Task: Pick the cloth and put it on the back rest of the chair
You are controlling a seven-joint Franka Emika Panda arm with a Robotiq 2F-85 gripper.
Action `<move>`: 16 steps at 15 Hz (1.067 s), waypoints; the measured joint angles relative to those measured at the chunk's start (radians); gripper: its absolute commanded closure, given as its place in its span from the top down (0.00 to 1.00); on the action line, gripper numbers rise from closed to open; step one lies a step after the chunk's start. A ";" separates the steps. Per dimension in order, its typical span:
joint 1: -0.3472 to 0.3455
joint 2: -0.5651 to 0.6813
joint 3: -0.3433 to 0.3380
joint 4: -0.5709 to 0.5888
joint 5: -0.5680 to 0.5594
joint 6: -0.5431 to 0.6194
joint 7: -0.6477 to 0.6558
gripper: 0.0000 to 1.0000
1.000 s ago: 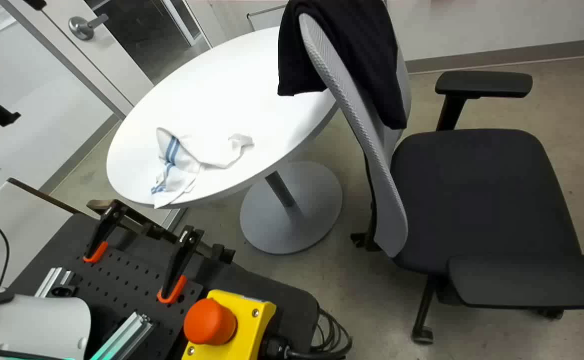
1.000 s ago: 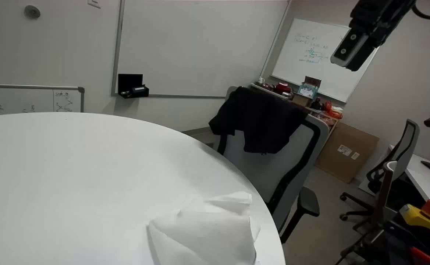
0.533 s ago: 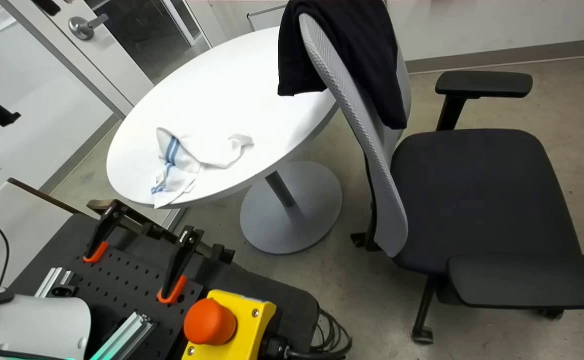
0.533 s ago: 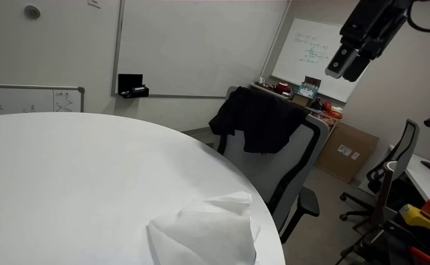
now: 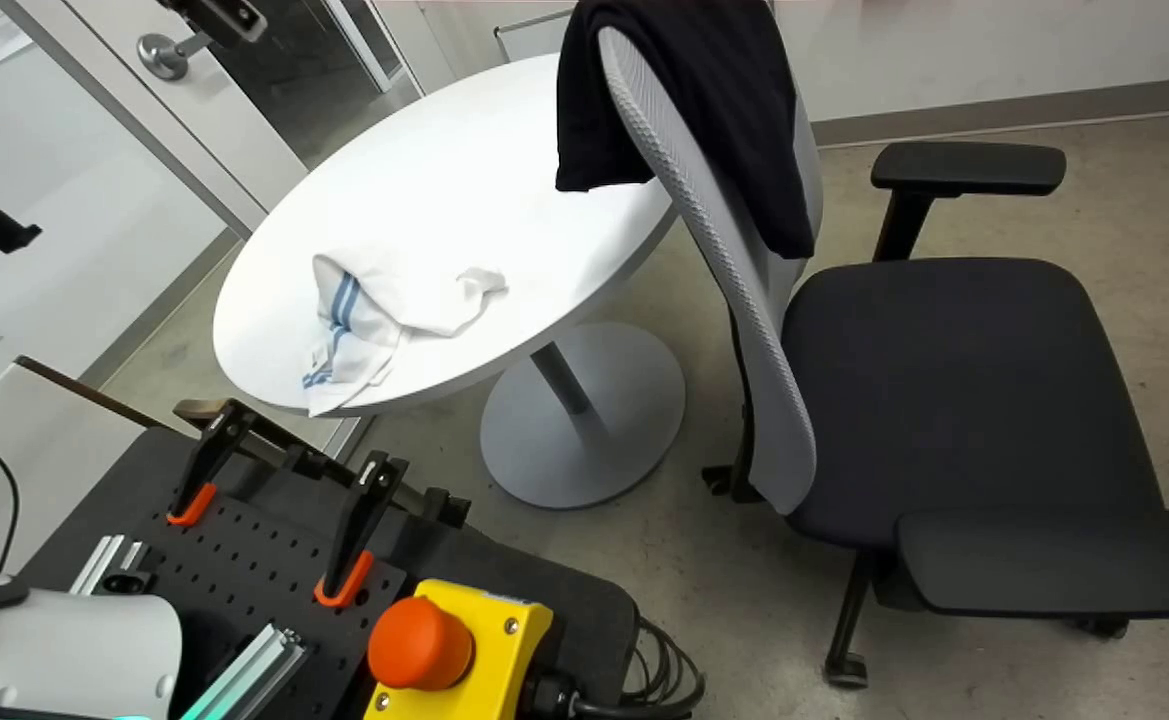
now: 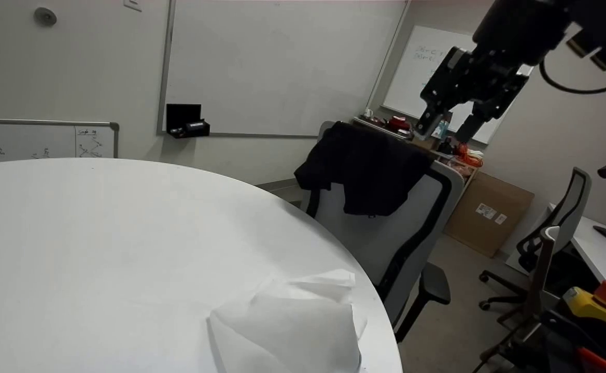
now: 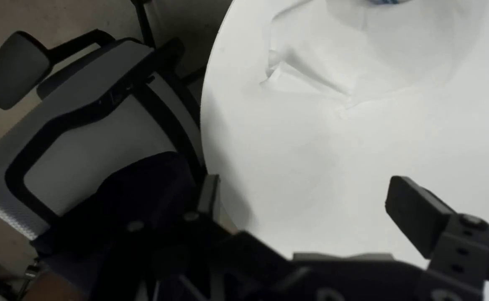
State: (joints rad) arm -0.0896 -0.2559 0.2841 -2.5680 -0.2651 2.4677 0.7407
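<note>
Hanging high, jaws spread wide, the gripper (image 6: 443, 133) should reach down and toward the top of the wrist view, where the cloth (image 7: 365, 54) lies crumpled on the worktop (image 7: 298, 150) near its edge; the cloth's long axis I can't fairly tell.

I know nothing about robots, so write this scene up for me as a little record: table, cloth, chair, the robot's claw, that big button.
Table: white, rounded top
Cloth: white with blue stripes, crumpled on the table
Chair: beside the table, black fabric draped over its backrest
Gripper: open, empty, raised clear of the cloth
Button: red, on a yellow box
Job: cloth not yet picked up
</note>
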 measured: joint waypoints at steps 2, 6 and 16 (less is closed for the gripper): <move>-0.028 0.047 -0.001 -0.011 -0.091 0.036 0.129 1.00; -0.042 0.158 -0.032 -0.013 -0.267 0.069 0.366 1.00; 0.012 0.439 -0.153 0.062 -0.637 0.162 0.791 1.00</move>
State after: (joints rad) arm -0.0771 0.1829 0.1308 -2.5062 -0.9023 2.6293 1.5314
